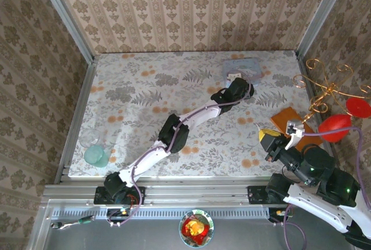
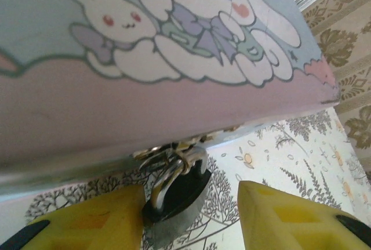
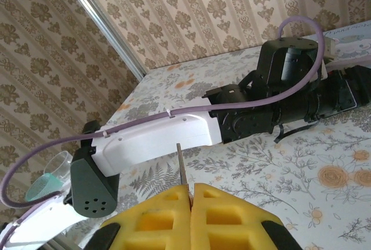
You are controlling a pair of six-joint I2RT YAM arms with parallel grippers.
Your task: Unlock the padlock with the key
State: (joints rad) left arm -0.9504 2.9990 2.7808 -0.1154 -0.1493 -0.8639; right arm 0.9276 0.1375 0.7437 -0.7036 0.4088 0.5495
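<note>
Surface: Floral-printed table top [image 1: 145,99] ringed by damask wallpaper. On my overhead view the work sits at about 2 o'clock.
Left gripper: the left gripper [image 2: 191,198] has its yellow blocky fingers [image 2: 278,215] spread. The 9 o'clock finger looks to be touching the lock body, and the 3 o'clock finger stands apart.
Padlock: the small dark blocky padlock [image 2: 177,200] hangs between those fingers. Its thin silvery shackle [image 2: 165,180] is hooked through the metal hasp [image 2: 174,152] on the edge of the pale blue rectangular tin printed with a cartoon rabbit [image 2: 174,58].
Right gripper: the right gripper [image 3: 190,195] is pressed together on the thin silvery key [image 3: 180,166], well apart from the lock. The blade sticks out at 12 o'clock.
Step in hand: I judge I am steadying the lock body before bringing the key over.
Doing it well: I would centre the body between both fingers, squeeze its flat sides and not the shackle, and leave the base free.
Pointing: shackle end toward the tin, base toward my wrist camera. I cannot see the keyhole.
Long axis: roughly 1 o'clock to 7 o'clock in the left wrist view.
</note>
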